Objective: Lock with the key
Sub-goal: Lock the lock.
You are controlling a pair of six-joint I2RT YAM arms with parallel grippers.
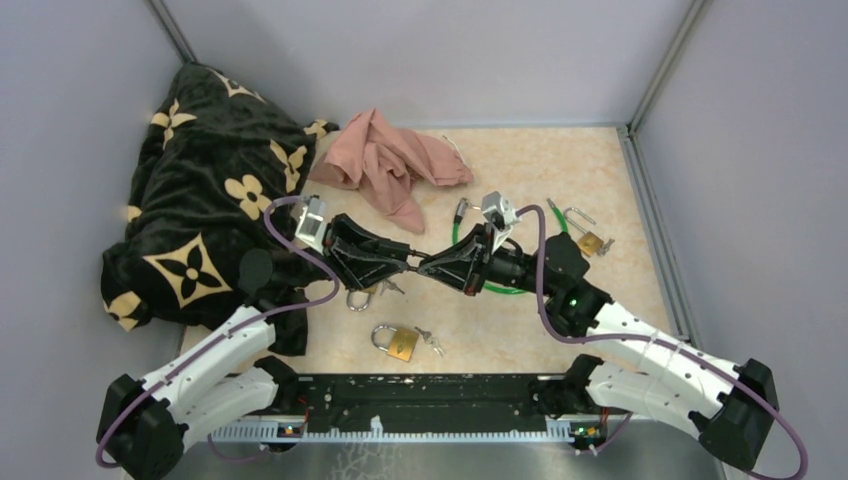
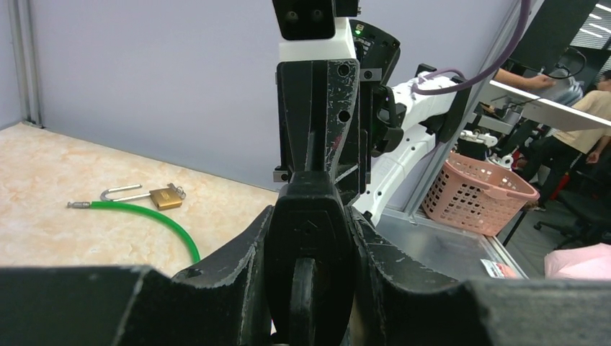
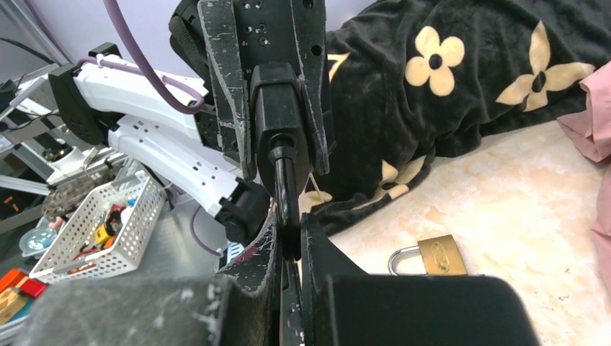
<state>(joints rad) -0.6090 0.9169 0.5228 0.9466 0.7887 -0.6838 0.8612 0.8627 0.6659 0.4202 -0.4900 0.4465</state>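
Centre of the top view, the left tool (image 1: 408,261) and right tool (image 1: 424,266) meet, hiding what they pinch. Right wrist view: the black block (image 3: 279,108) and its thin stem (image 3: 283,180) are unidentifiable, and the padlock (image 3: 441,254) is covered along its bottom edge.

Marbled beige worktop (image 1: 560,170) with locks and fabrics.
A black flower-patterned blanket (image 1: 200,200) is heaped at the left and a pink cloth (image 1: 390,165) lies at the back. The front brass padlock (image 1: 398,342) lies beside small keys (image 1: 432,346). The right brass padlock (image 1: 588,241) lies near a green cable (image 1: 497,290).
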